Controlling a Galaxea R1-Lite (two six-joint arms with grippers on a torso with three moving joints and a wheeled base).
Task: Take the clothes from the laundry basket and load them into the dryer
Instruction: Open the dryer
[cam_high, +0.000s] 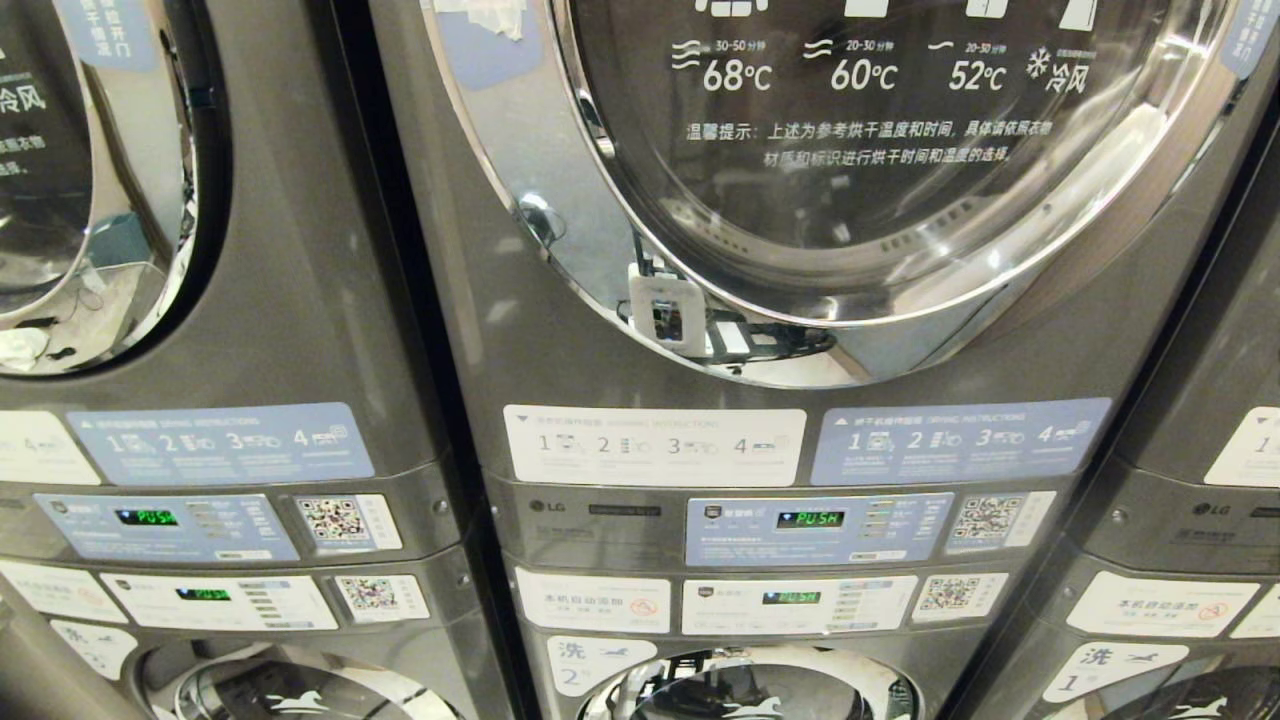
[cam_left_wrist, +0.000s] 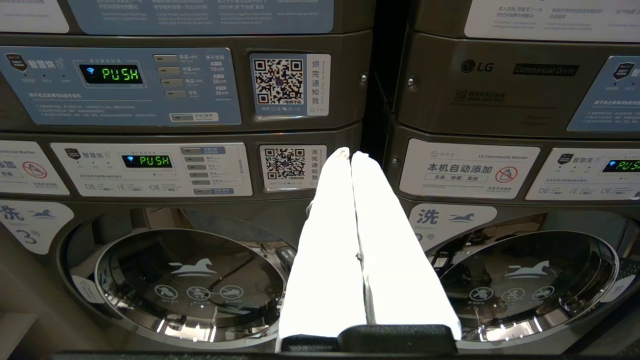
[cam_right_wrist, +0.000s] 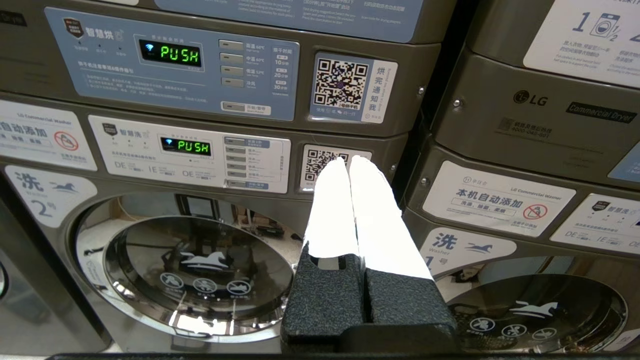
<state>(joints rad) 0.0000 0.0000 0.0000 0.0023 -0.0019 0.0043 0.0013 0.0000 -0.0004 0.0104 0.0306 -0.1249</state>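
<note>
Left wrist view: we see the left gripper (cam_left_wrist: 350, 155) nearest, white fingers pressed together, empty; the right gripper (cam_right_wrist: 348, 161) is likewise closed on nothing. Both point at the washer fronts, probably parked before any reach. Beyond, glossy grey metal panels carry matte labels. Farthest, in the head view, the dryer (cam_high: 880, 200) door, round chrome-rimmed glass, is closed. No laundry basket or clothes visible.

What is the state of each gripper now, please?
Left gripper: white fingers shut, holding nothing, before the grey stacked machines.
Right gripper: white fingers shut, holding nothing.
</note>
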